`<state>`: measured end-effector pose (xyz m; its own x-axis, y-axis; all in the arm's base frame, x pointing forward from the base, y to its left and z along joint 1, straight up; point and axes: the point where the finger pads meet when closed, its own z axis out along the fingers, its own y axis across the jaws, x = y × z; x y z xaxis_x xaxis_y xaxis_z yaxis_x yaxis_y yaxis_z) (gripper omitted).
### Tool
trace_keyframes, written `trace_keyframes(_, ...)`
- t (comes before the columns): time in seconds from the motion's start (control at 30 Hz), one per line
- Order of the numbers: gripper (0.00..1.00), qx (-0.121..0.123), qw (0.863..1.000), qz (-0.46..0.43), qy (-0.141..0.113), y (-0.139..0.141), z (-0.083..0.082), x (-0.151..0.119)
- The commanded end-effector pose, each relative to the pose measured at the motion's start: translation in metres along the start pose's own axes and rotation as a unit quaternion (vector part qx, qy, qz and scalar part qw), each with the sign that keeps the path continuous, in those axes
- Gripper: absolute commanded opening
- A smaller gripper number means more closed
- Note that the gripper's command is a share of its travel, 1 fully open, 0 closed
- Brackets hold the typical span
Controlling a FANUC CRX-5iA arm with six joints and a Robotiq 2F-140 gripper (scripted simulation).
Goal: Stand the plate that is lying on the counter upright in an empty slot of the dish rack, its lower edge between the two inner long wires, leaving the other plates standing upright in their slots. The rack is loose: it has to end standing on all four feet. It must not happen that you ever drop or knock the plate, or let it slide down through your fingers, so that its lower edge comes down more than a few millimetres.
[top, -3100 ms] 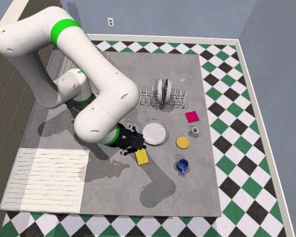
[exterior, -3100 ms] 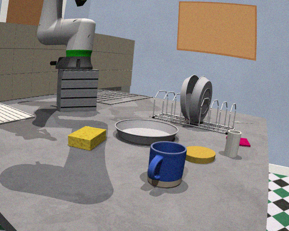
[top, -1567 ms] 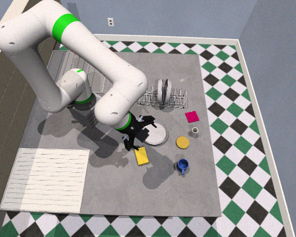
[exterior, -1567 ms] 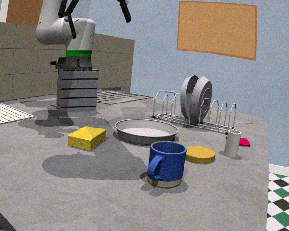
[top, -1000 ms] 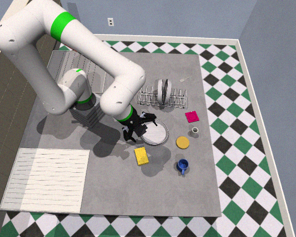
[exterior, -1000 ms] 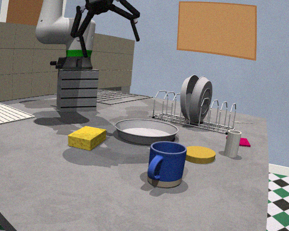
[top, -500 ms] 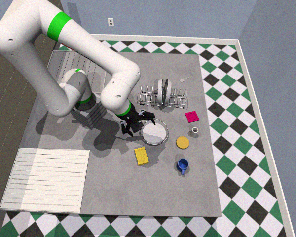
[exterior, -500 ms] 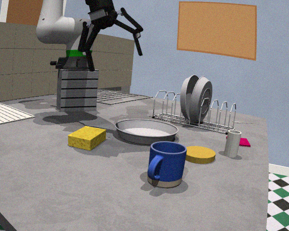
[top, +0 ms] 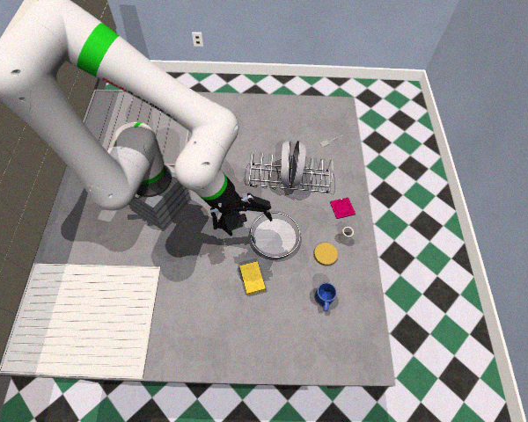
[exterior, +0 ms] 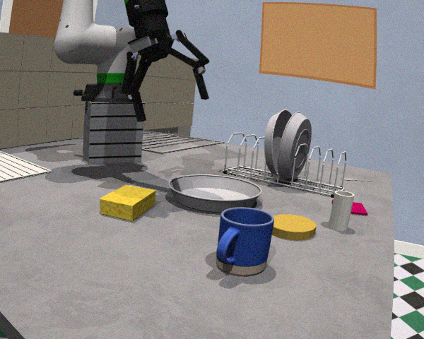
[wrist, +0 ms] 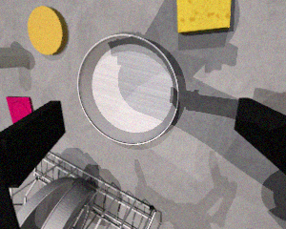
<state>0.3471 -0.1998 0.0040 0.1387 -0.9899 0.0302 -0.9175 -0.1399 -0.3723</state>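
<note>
A grey plate (top: 274, 236) lies flat on the counter, in front of the wire dish rack (top: 289, 174). It also shows in the exterior view (exterior: 214, 191) and in the wrist view (wrist: 128, 89). Two grey plates (top: 293, 162) (exterior: 285, 164) stand upright side by side near the middle of the rack, with empty slots on both sides. My gripper (exterior: 170, 94) is open and empty. It hangs well above the counter, over the plate's edge nearest the arm (top: 248, 218). In the wrist view its two fingers frame the plate left and right (wrist: 148, 129).
A yellow sponge (top: 252, 277) lies near the plate. A yellow disc (top: 326, 253), a blue mug (top: 326, 294), a small white cup (top: 348, 231) and a pink pad (top: 341, 207) lie to the right. The robot base block (exterior: 112, 133) stands behind, a white mat (top: 80, 320) at the front left.
</note>
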Motion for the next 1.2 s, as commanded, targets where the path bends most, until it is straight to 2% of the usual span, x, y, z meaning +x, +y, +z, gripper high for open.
trace_keyframes(0.0,1.0,0.002,0.999,0.031,0.011,0.008,0.01,-0.014)
trace_keyframes(0.2,1.0,0.008,0.998,0.065,0.013,0.02,0.021,-0.031)
trace_keyframes(0.7,1.0,0.01,0.997,0.075,0.014,0.023,0.024,-0.035)
trace_keyframes(0.73,0.24,0.01,0.997,0.075,0.014,0.023,0.024,-0.035)
trace_keyframes(1.17,0.24,0.01,0.997,0.075,0.014,0.023,0.024,-0.035)
